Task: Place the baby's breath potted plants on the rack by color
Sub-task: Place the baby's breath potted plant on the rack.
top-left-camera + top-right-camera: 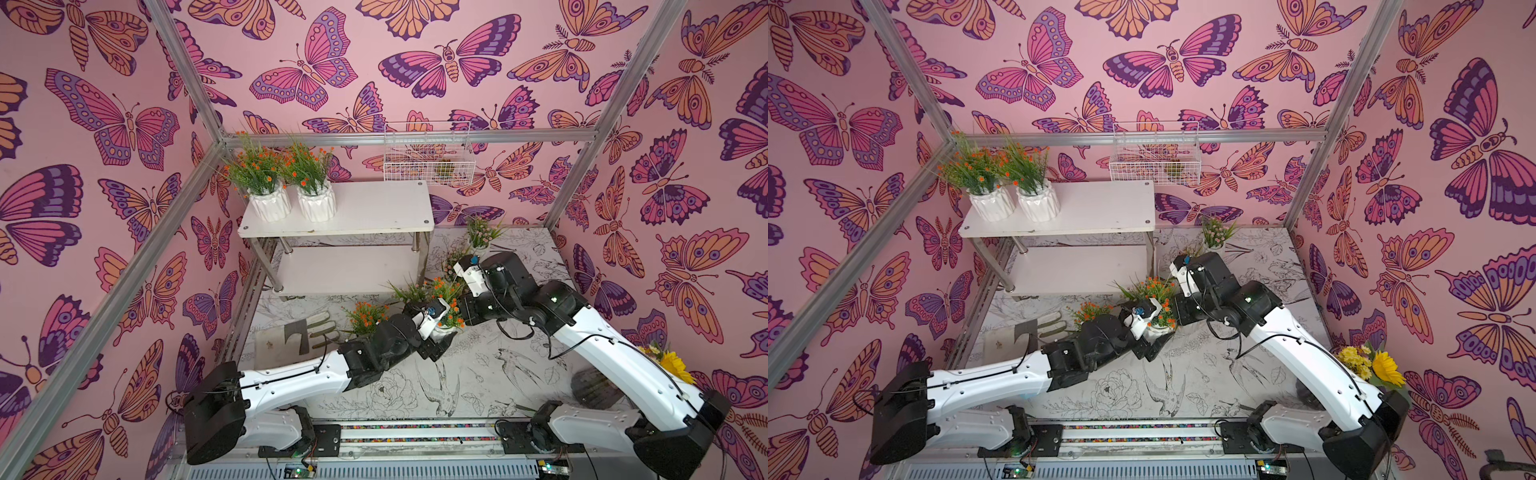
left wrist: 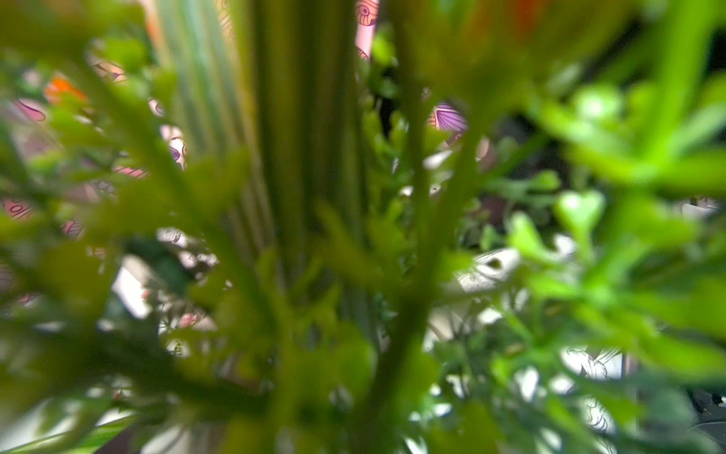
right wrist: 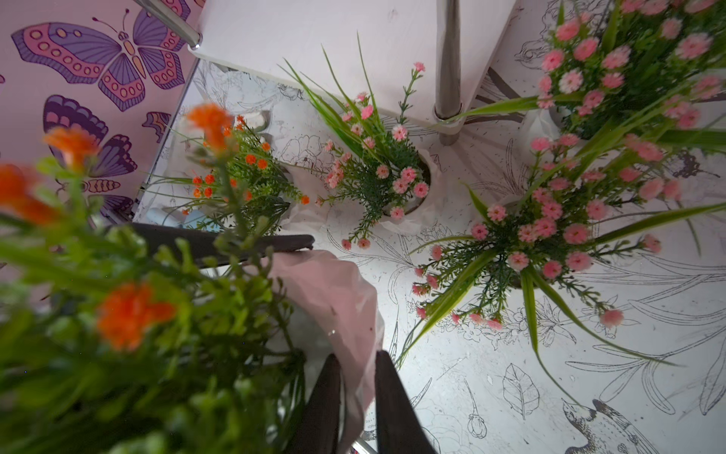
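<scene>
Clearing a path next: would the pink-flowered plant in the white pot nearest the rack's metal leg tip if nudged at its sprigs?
The pink-flowered plant spreads wider than its small white pot, so it seems top-heavy and apt to tip. Its thin sprigs look floppy and would probably bend. A low push on the pot looks safer.

light: was bright, even; soft shadow lay under rack top | top views: were sharp | left wrist: foliage was all blur | right wrist: near orange flowers blurred, pink flowers sharp
</scene>
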`<state>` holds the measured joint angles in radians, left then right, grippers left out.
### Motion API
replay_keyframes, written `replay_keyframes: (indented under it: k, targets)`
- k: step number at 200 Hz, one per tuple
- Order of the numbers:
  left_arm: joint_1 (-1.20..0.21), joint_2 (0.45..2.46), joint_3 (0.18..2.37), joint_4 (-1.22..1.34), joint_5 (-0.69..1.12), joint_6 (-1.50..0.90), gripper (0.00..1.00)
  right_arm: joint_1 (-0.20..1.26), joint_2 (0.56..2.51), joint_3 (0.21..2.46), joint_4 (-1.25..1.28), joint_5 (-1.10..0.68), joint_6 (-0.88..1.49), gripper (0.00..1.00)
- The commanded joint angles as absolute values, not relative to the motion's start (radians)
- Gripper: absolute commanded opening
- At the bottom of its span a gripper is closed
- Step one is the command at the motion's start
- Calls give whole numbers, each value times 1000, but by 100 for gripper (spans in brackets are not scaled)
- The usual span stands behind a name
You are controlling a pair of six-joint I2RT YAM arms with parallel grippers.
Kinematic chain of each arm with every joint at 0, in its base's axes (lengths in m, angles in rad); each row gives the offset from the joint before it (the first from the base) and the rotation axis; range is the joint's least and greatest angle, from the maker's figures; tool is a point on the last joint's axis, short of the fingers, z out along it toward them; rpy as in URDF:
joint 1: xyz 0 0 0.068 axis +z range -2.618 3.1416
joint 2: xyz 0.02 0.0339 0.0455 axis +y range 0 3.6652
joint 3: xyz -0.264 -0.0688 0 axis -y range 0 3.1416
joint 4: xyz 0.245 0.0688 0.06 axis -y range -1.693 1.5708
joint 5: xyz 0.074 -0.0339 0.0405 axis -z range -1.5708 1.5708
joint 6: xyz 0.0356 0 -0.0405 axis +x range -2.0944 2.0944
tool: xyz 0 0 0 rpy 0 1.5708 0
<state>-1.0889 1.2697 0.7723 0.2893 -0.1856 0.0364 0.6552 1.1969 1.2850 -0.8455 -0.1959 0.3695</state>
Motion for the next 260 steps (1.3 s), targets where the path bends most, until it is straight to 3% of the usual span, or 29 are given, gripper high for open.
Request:
replay_keyframes:
  k: [1,56,168,260]
  targets:
    - [-1091,1234,771,315,-214,25,70,634,1156,1281,-821,-181,376,23]
    - [-1090,1205,778,282,-232,25,69,578,1103,1264,-817,-172,367,31]
    - [-1065,1125,928,95,-335,29,69,477,1014,1094,-751,-161,391,34]
    - [-912,1161,1172,46,-266,48,69,477,1019,968,-657,-219,440,34]
